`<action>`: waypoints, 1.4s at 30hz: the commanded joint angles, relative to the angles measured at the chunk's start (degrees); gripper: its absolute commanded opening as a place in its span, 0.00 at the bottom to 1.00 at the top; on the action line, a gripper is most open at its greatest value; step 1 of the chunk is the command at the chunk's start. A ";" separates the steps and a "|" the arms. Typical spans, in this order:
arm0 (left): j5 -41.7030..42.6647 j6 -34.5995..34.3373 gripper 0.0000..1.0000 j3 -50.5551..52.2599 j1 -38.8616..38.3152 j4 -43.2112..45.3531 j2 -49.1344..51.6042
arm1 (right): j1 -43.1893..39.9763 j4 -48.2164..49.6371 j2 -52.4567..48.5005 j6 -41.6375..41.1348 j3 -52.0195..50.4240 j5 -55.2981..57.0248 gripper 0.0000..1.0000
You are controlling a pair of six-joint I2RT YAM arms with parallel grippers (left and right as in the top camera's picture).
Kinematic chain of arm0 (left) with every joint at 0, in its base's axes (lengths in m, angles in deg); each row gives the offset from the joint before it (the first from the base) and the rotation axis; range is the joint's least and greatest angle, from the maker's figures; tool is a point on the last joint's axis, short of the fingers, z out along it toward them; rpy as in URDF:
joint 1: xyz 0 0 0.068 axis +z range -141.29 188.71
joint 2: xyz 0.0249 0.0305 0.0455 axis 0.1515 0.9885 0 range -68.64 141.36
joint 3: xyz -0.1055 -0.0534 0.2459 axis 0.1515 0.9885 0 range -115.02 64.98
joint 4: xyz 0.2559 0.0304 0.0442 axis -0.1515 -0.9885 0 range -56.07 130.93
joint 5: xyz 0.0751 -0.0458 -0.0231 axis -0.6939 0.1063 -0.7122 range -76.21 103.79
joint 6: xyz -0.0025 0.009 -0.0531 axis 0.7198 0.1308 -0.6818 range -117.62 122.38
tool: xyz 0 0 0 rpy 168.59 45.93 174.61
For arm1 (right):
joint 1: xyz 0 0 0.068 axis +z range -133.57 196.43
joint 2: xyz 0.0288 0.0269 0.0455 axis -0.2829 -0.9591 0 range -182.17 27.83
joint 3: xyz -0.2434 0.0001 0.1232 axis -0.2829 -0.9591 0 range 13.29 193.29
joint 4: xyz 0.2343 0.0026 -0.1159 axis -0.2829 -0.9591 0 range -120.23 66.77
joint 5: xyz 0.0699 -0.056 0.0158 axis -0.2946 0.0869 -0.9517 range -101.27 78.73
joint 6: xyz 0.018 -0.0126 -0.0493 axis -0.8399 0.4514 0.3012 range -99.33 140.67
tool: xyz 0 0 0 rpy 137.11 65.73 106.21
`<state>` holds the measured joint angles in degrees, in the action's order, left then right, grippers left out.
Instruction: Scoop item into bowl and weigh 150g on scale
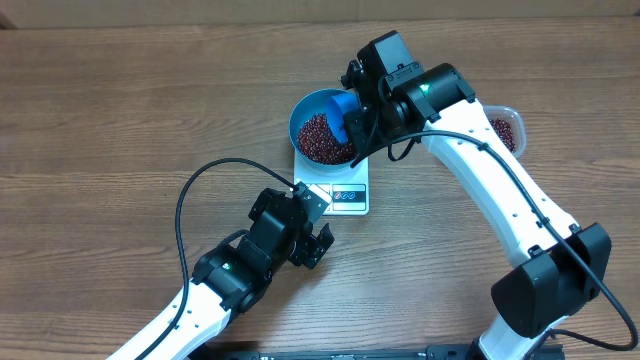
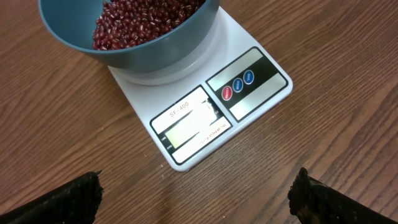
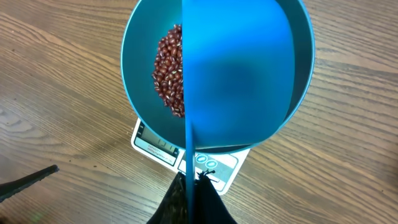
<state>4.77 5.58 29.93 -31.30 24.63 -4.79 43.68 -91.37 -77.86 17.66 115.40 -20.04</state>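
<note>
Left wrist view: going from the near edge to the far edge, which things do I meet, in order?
left gripper → scale → bowl, with the beans inside it

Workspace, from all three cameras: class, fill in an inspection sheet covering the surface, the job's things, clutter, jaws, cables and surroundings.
Surface: wooden table, brown grain.
Job's things: blue bowl sits on the white scale, with beans heaped inside; the display is unreadable.
Clutter: clear tub holding more beans, beside the right arm.
Jaws: left jaws wide open, empty, hovering near the scale; right jaws shut on the blue scoop, which is tipped into the bowl.
Cables: black cable loops over the table by the left arm; another runs along the right arm.
Surroundings: nothing seen.
</note>
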 commanded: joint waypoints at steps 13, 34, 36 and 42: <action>0.04 0.66 0.99 0.37 0.26 0.00 -0.55 | -0.11 1.25 2.19 0.26 1.75 3.82 0.04; 0.04 0.66 1.00 0.37 0.24 0.00 -0.55 | -1.18 1.77 3.21 0.22 4.55 -1.38 0.04; 0.04 0.66 0.99 0.37 0.24 0.00 -0.55 | -1.49 1.81 3.41 0.24 4.61 -1.18 0.04; 0.04 0.66 1.00 0.37 0.24 0.00 -0.55 | -1.44 1.81 3.34 0.24 4.26 -0.76 0.04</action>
<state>4.77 5.58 29.93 -31.30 24.63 -4.79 42.37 -89.93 -76.53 17.69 117.98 -20.46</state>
